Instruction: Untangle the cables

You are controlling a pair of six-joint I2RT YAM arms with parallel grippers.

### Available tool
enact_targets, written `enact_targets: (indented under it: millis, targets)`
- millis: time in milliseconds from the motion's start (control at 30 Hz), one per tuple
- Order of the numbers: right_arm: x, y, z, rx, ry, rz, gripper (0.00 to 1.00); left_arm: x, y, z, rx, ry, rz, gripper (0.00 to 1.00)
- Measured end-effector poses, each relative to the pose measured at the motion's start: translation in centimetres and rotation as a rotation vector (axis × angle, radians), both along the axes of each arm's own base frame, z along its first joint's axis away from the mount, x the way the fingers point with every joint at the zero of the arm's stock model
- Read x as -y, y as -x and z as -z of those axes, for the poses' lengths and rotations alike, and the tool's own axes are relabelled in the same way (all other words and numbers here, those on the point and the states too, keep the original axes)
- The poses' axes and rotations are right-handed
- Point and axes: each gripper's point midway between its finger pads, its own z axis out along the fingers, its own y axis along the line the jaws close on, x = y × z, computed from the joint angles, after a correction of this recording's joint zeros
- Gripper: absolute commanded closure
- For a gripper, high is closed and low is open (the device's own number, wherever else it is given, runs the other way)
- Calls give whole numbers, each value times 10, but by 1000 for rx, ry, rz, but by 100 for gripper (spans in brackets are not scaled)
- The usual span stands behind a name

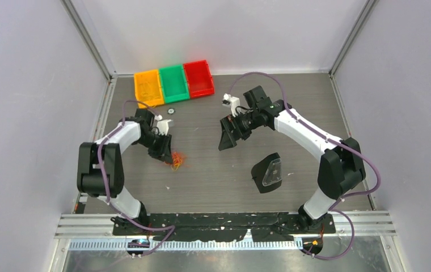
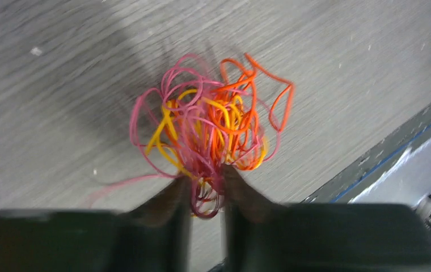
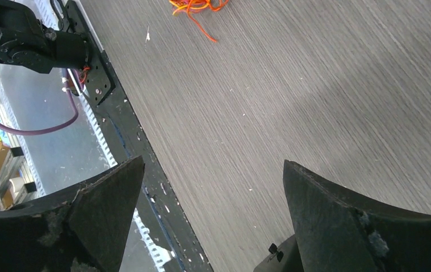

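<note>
My left claw [image 2: 205, 182] pinches the tangled red, orange and yellow hair-thin cables [image 2: 210, 127] by their lower loops; my right claw [image 3: 213, 164] gapes empty, well apart over the surface's [image 1: 213, 170] middle.

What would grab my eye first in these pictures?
The bright tangle of cables, pink-red, orange and yellow, stands out against the grey table, with the fingers of the left hand on either side of its lower loops. Next come the three bins, orange, green and red, in a row at the table's far edge.
</note>
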Motion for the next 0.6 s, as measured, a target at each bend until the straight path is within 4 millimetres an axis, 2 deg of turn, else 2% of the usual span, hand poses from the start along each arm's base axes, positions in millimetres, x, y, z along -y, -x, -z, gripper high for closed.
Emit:
enact_targets:
  millis: [100, 167, 233, 300, 433, 533, 567, 600]
  targets:
    - [-3, 1, 8, -20, -9, 4, 0, 8, -1, 9, -52, 49, -21, 100]
    - [-6, 2, 13, -35, -25, 17, 0, 20, -6, -1, -38, 120, -37, 100]
    - [-10, 2, 19, -50, -44, 36, 0, 34, -12, -19, 18, 191, -51, 100]
    - [-17, 3, 21, -61, -61, 48, 0, 51, -15, -45, 104, 277, -61, 100]
    - [-43, 8, 14, -57, -109, 20, 5, 82, -13, -98, 244, 440, -50, 100]
    - [-63, 11, 9, -64, -164, -2, 4, 100, -14, -119, 280, 516, -30, 100]
    - [-69, 12, 7, -68, -182, -8, 1, 104, -14, -122, 281, 532, -27, 100]
    - [-74, 14, 4, -69, -198, -11, 6, 109, -13, -124, 276, 553, -25, 100]
